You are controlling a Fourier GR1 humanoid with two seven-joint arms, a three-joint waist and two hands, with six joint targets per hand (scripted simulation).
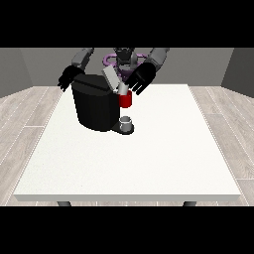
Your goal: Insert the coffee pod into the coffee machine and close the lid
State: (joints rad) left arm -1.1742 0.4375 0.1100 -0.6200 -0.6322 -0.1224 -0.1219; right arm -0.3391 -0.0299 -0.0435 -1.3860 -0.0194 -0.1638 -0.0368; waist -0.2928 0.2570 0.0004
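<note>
A small grey thing (122, 88) sits just under the fingertips of the hand at the view's right (140, 79), directly above a red thing at the machine (125, 100); whether it is the coffee pod cannot be told from this view. Next to it, a light grey lid (111, 78) stands tilted up and open from the top of the coffee machine (94, 104), slanting towards the robot.

The hand at the view's right hangs beside the machine's back right corner, palm turned down, its fingers spread and pointing down towards the grey thing and the red thing. Whether the fingers pinch the grey thing or only hover at it cannot be told. The hand at the view's left (67, 78) is behind the machine's far left edge, apart from the lid, its fingers hanging loosely spread and holding nothing.

The coffee machine is a black rounded block standing at the back of the white bench (149, 158), a little left of centre. At its foot, on a dark base plate, stands a small grey cup (126, 122), straight below the red thing. The robot's grey arms reach down from the view's top to either side of the machine.
</note>
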